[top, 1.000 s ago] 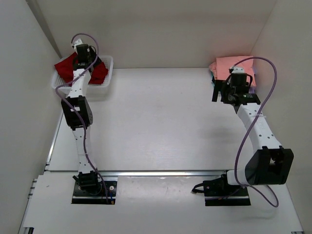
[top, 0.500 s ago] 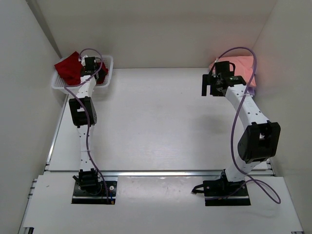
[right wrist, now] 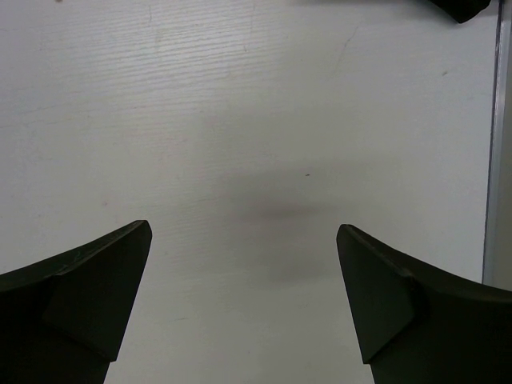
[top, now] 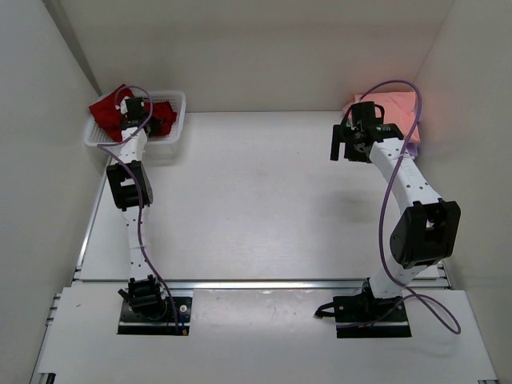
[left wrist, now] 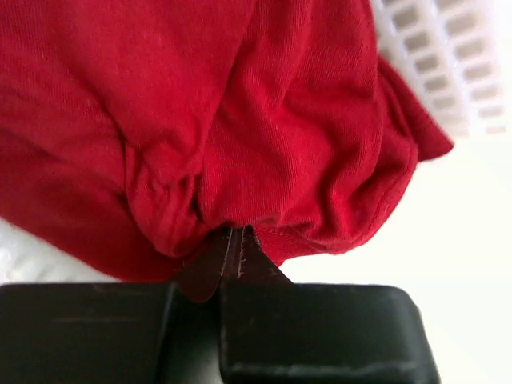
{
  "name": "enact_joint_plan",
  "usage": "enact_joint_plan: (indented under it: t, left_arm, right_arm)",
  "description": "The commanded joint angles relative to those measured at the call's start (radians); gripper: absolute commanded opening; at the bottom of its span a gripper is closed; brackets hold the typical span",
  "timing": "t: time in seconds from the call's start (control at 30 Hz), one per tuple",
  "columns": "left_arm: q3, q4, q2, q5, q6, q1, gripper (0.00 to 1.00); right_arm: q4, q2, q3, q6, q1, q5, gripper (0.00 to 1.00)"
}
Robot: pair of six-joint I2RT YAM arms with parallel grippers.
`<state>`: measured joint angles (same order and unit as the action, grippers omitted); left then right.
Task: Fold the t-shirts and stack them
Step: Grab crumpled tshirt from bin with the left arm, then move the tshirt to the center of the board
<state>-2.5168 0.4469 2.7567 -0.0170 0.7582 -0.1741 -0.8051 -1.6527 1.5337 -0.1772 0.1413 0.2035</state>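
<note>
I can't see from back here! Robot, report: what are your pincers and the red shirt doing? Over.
Left pincer shut on red shirt, in the basket. Right pincer open, empty, over the table. Nothing blocking in view. Over.

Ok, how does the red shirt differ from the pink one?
The red shirt is bunched in the basket, far left; the pink shirt lies flat, far right. The left fingers are shut on the red shirt; the right fingers stand open, touching nothing, near the pink shirt. Both are plain cloth.
</note>
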Motion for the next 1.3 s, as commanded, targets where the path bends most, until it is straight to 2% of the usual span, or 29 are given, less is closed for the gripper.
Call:
enact_joint_plan:
  t: [0.0,0.17,0.3,0.4,0.47,0.73,0.9,1.07,1.27]
  left_arm:
    - [-0.063,-0.026,0.009,-0.055,0.055,-0.021,0.00]
    - [-0.135,-0.068,-0.071,-0.015,0.035,-0.008,0.00]
    - [-0.048,-0.173,-0.245,0.015,-0.006,0.015,0.00]
    - [0.108,-0.342,-0.386,-0.034,-0.013,0.034,0.00]
    - [0.150,-0.434,-0.462,-0.058,-0.010,0.050,0.00]
    - [-0.019,-0.540,-0.610,-0.282,0.099,0.184,0.00]
    - [0.126,-0.626,-0.839,-0.347,0.104,0.300,0.00]
    - [0.223,-0.587,-1.058,-0.366,0.138,0.402,0.00]
    - [0.260,-0.505,-1.140,-0.478,0.254,0.490,0.00]
  right_arm:
    - [-0.019,0.054,0.032,-0.024,0.029,0.030,0.99]
    - [-0.060,0.077,0.025,-0.047,0.052,0.033,1.00]
    - [-0.051,0.116,-0.023,-0.045,0.060,0.017,1.00]
    - [-0.008,0.146,-0.076,-0.045,0.066,0.010,1.00]
    - [0.021,0.181,-0.124,-0.033,0.058,0.008,0.99]
    - [0.173,0.390,-0.363,0.001,0.020,-0.049,0.99]
    - [0.228,0.615,-0.542,-0.015,0.035,-0.084,0.99]
    - [0.187,0.878,-0.693,-0.073,0.032,-0.130,0.99]
    - [0.107,1.001,-0.761,-0.032,-0.055,-0.187,0.99]
